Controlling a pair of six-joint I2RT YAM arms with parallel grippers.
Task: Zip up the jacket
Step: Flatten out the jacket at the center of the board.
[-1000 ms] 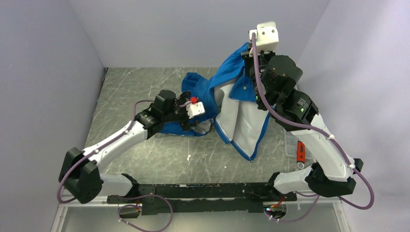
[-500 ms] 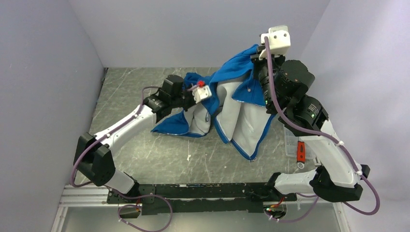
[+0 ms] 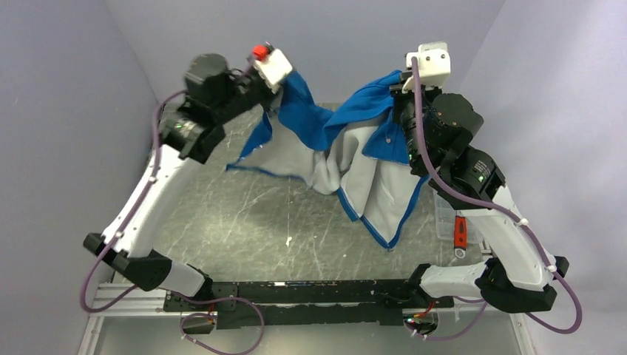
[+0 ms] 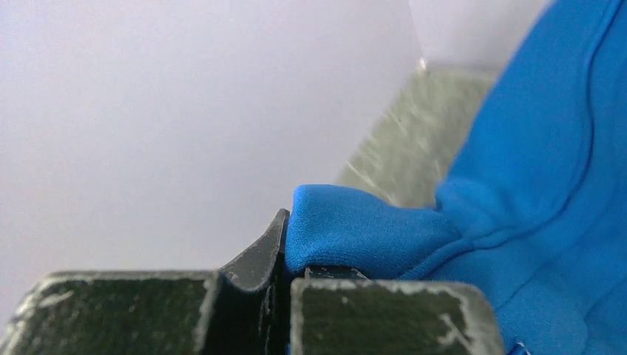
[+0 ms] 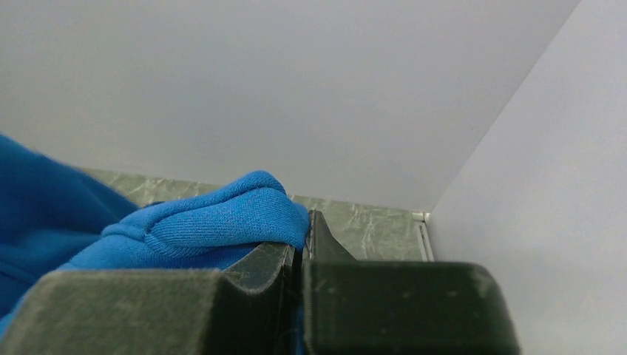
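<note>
pale grey walls [image 3: 296, 44] close in the scuffed green bench [image 3: 244, 222]. over the bench's far half the jacket [image 3: 347, 129] hangs as a sagging span, held up at both ends. the left fingers [image 4: 255, 255] are pressed together on a blue fold above the bench's far left, and the right fingers [image 5: 322, 240] pinch another blue fold above its far right. the span's long axis runs side to side across the bench, grip to grip. below it the garment falls open, pale lining [image 3: 355, 177] facing the bench's near edge. its lowest blue-edged point [image 3: 390, 244] dangles on the bench's right side, nearer the right arm [image 3: 503, 222]; whether it touches i cannot tell. by my judgement the front edges need laying flat and matching before zipping.
</note>
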